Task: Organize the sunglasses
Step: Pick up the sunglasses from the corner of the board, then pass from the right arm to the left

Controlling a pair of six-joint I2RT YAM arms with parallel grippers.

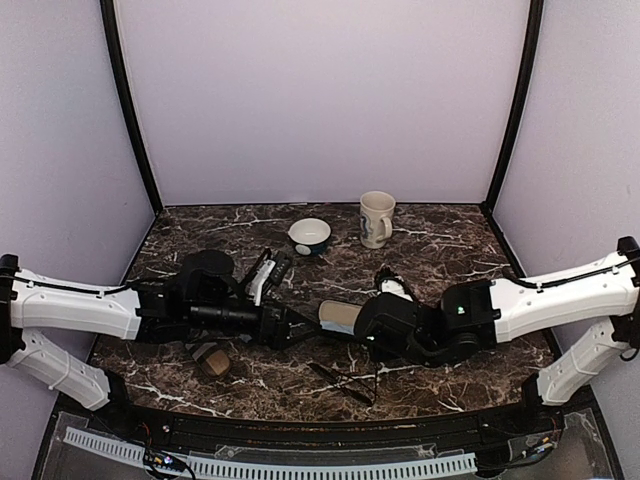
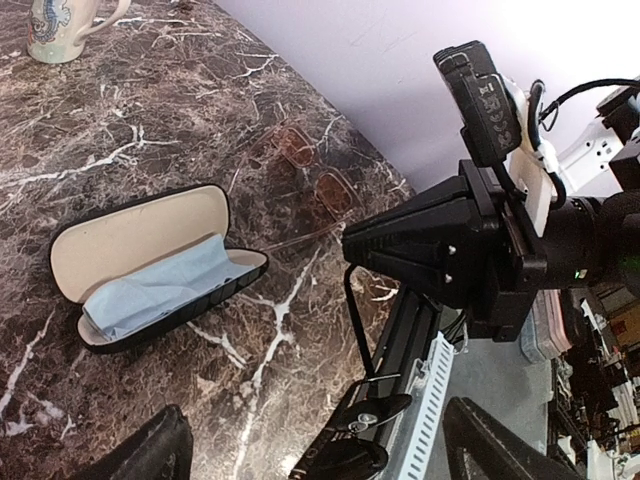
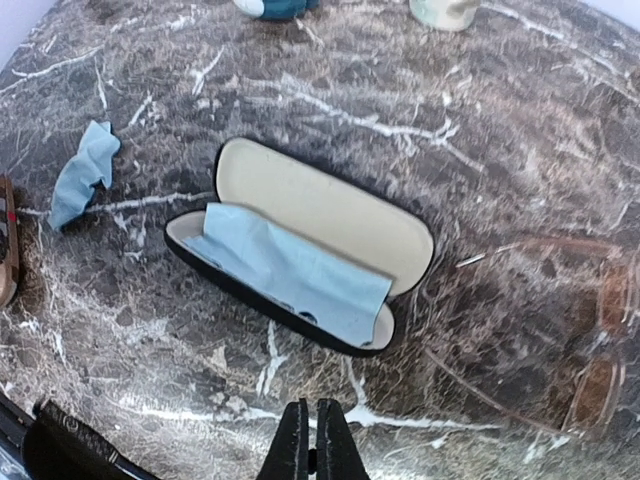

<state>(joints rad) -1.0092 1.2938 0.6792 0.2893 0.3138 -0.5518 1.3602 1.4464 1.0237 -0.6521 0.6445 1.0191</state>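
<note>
Starting at the left side. My left end effector [image 2: 315, 420] is spread wide, with nothing gripped. Its arm reaches in over the middle of the counter [image 1: 440, 245], dark marble with white veins.

On the near side of that arm lies a brown case [image 1: 213, 362], with a crumpled blue cloth [image 3: 85, 170] near it on the bare marble. Farther back, toward the centre, is a bowl [image 1: 310, 235], white inside and blue outside.

Centre: black glasses case [image 3: 320, 200], lying flat with the lid open and a cream lining. A second blue cloth [image 3: 290, 270] lies spread in its lower half.

The sunglasses [image 2: 372, 410] hang from my right end effector by one temple arm, above the counter in front of the open case, close to the near edge and apart from the case. They have dark lenses and a thin dark wire frame, and the held temple arm points up. In the left wrist view they show between my left fingers and touch neither.

Back, right of the bowl: a cream mug [image 1: 376, 218] with a blue pattern, upright.

Right of the open case: amber-tinted glasses [image 3: 600, 340] on the marble, near the case but apart from it.

My right end effector [image 3: 309, 415] has its fingers closed on a thin temple arm of the sunglasses. The tips point at bare marble on the near side of the open case. They do not touch the counter.
</note>
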